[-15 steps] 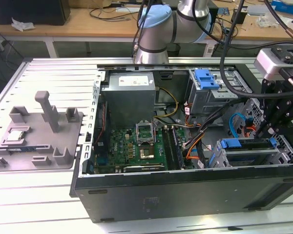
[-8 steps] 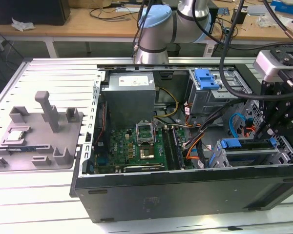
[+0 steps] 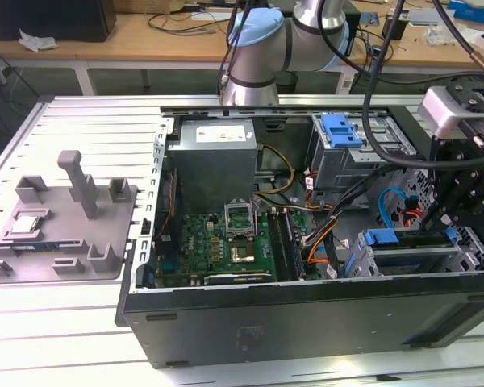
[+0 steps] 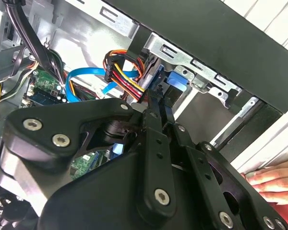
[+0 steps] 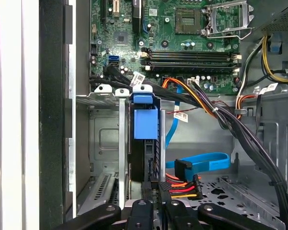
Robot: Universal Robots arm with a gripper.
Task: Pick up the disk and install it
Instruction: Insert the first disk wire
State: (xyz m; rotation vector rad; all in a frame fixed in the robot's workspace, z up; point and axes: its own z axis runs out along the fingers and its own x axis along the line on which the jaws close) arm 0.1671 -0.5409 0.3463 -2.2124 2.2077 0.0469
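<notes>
The disk (image 5: 145, 123) stands on edge in the narrow drive cage at the case's front corner, its blue bracket facing the first wrist view. In the exterior view the disk (image 3: 403, 240) lies in the lower bay on that view's right. My gripper (image 5: 156, 203) sits at the disk's near end with its black fingers (image 5: 139, 211) on either side of the edge. In the second wrist view the gripper (image 4: 158, 108) has its fingers close together, reaching to the disk's blue bracket (image 4: 175, 80). The gripper (image 3: 458, 226) hangs over the case's right end.
Orange, red and black power leads (image 5: 182, 184) and a blue data cable (image 5: 201, 163) lie right beside the cage. The motherboard (image 3: 226, 242) and power supply (image 3: 214, 157) occupy the case's left. A blue latch (image 3: 343, 129) tops the upper cage. A person's hand (image 4: 273, 179) rests outside the case wall.
</notes>
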